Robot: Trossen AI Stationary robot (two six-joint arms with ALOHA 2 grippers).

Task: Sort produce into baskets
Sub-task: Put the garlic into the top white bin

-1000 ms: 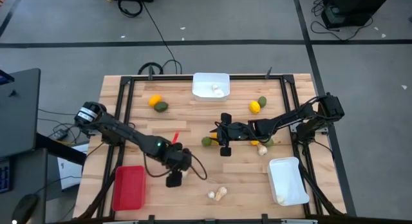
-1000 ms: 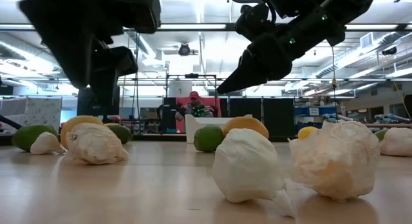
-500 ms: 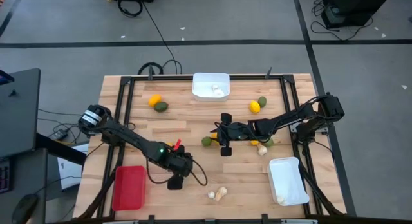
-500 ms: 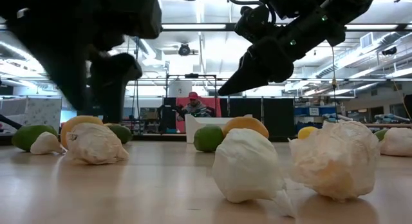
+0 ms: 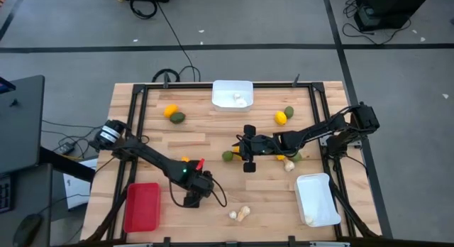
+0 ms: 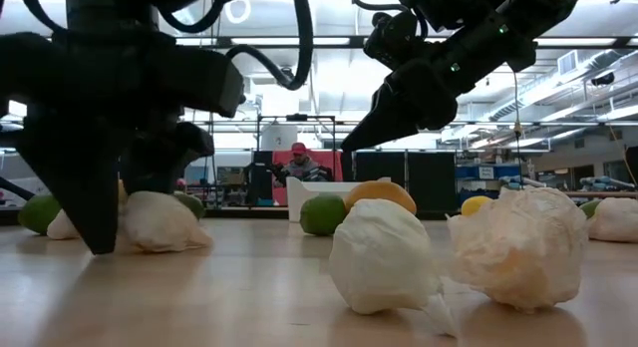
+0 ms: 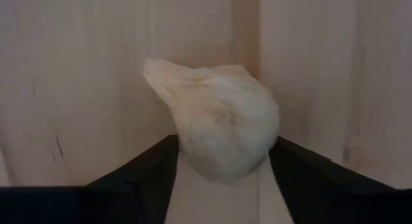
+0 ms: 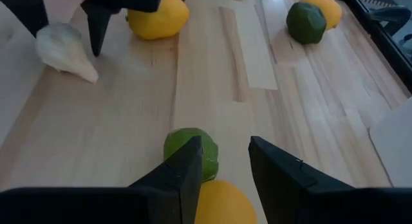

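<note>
Reaching down near the front of the tabletop [image 5: 213, 137], the left gripper [image 5: 191, 199] has its fingers [image 7: 145, 169] set on both sides of a pale white bulb [image 7: 219, 124]; the fingers stand partly open around it, and whether they are squeezing it yet I cannot tell; I think it wants this bulb because the red basket [image 5: 142, 206] sits just beside it; 2 more pale bulbs [image 5: 239, 213] lie close by at the front edge.

Hanging over the middle of the tabletop, the right gripper [image 5: 246, 148] has its fingers partly open with nothing in them; a green fruit [image 8: 190, 153] sits on the wood just past the fingertips, and a yellow fruit [image 8: 215, 203] is right under the gripper; it looks like it is lined up on that green fruit.

1 white basket [image 5: 317, 198] sits at the right front corner; another white basket [image 5: 232, 94] is at the far edge with pale pieces inside; more yellow and green fruit lie loose on the light wooden planks; a grey floor with cables goes around, and far back in the bright room a person [image 6: 299, 163] sits.
</note>
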